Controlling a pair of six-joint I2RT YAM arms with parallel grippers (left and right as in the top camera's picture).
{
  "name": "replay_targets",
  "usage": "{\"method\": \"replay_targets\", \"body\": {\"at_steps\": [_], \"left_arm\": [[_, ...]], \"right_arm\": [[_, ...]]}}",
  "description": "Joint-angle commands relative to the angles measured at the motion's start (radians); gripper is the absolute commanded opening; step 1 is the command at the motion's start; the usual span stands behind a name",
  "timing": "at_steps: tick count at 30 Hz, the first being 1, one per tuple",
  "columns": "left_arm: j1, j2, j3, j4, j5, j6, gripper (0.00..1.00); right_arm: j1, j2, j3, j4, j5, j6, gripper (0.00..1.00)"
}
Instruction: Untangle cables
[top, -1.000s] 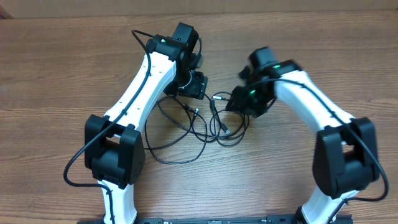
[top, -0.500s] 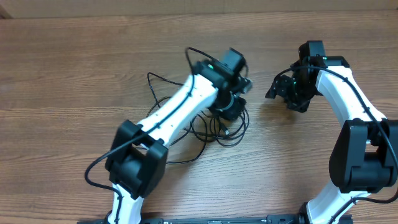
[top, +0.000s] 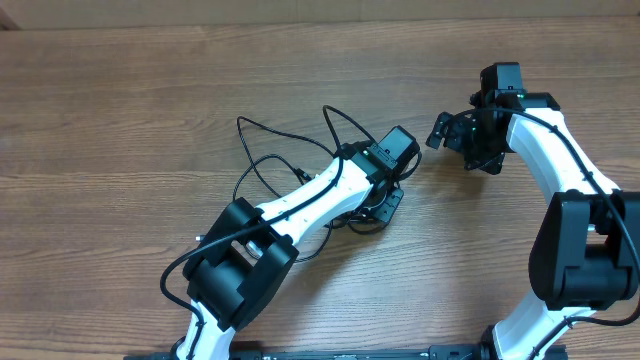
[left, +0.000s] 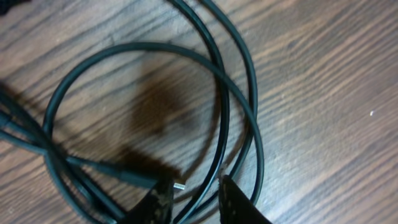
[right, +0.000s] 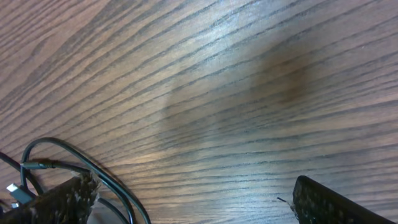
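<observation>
The cables (top: 262, 158) are thin black cords lying in a loose tangle at mid-table, partly under my left arm. My left gripper (top: 388, 208) sits low over the tangle's right end. In the left wrist view the cables (left: 143, 45) curl in overlapping loops, and my left gripper (left: 196, 198) has its jaws close together with cord strands running through the gap, wood showing beside them. A small silver plug tip (left: 178, 185) lies by the left finger. My right gripper (top: 446, 131) hovers to the right, apart from the tangle. In the right wrist view the right gripper (right: 199, 202) is wide open and holds nothing, with cables (right: 102, 171) at lower left.
The wooden table (top: 120, 90) carries only the cords and both arms. A thick black wire (top: 328, 110) arcs off my left arm above the tangle. My left arm's white links (top: 300, 205) cover the tangle's middle.
My left arm has swung right and toward the front across the tangle, and its jaws have narrowed. The right gripper pulled back to the right and opened wide. The cord loops stayed in place.
</observation>
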Motion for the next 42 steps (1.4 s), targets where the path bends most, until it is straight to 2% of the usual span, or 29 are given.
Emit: {"method": "replay_targets", "body": {"at_steps": [1, 5, 10, 13, 23, 30, 32, 33, 39, 42], "left_arm": [[0.002, 0.011, -0.027, 0.018, -0.008, -0.019, 0.26], [0.002, 0.011, -0.041, 0.017, -0.008, 0.035, 0.19], [0.002, 0.011, -0.042, 0.031, 0.097, 0.223, 0.25], [0.002, 0.011, -0.042, 0.036, 0.097, 0.227, 0.26], [0.001, 0.055, -0.044, 0.059, 0.095, 0.212, 0.20], [0.002, 0.070, -0.044, 0.086, 0.088, 0.200, 0.21], [0.002, 0.070, -0.044, 0.089, 0.086, 0.200, 0.16], [0.002, 0.070, -0.044, 0.089, 0.086, 0.201, 0.04], [0.004, 0.067, -0.001, 0.068, 0.085, 0.201, 0.04], [0.008, 0.066, 0.065, 0.009, 0.085, 0.201, 0.04]], "right_arm": [[-0.002, -0.012, -0.008, 0.007, 0.010, 0.003, 1.00], [-0.002, -0.012, -0.008, 0.007, 0.010, 0.003, 1.00], [-0.002, -0.012, -0.008, 0.007, 0.010, 0.003, 1.00], [-0.002, -0.012, -0.008, 0.007, 0.010, 0.003, 1.00], [-0.002, -0.012, -0.008, 0.007, 0.010, 0.003, 1.00], [-0.002, -0.012, -0.008, 0.007, 0.010, 0.003, 1.00], [-0.002, -0.012, -0.008, 0.007, 0.010, 0.003, 1.00], [-0.002, -0.012, -0.008, 0.007, 0.010, 0.003, 1.00], [-0.002, -0.012, -0.008, 0.007, 0.010, 0.003, 1.00], [-0.002, -0.012, -0.008, 0.007, 0.010, 0.003, 1.00]]}}
